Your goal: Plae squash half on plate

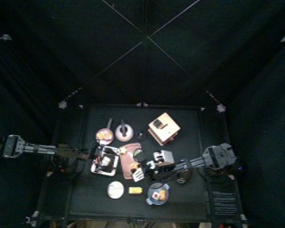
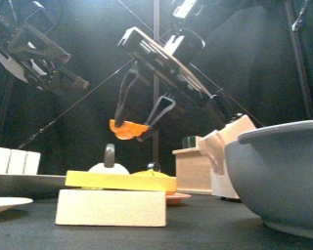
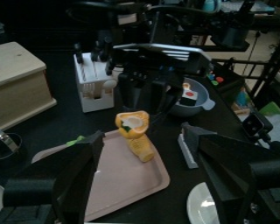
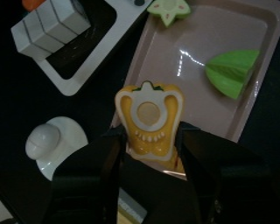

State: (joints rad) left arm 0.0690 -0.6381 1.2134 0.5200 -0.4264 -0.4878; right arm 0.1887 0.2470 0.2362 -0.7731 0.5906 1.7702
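The squash half [image 4: 149,115] is orange-yellow with a hollow seed cavity. My right gripper [image 4: 150,140] is shut on it and holds it in the air [image 2: 129,128] above a pink tray [image 4: 195,96]. In the left wrist view the same squash half [image 3: 133,133] hangs over the tray [image 3: 108,179]. My left gripper [image 3: 143,136] stands open and empty just in front of it. A white plate [image 3: 205,206] lies near the tray's corner and shows at the table's front [image 1: 115,189] from above. It also appears low at the left [image 2: 5,205] in the front view.
The tray holds a green leaf-shaped piece [image 4: 234,70] and a pale star-shaped piece [image 4: 170,10]. A grey bowl [image 2: 284,176] stands at the front right, with a yellow block [image 2: 120,181] on a white block [image 2: 110,207] beside it. A wooden box [image 1: 166,129] sits at the back.
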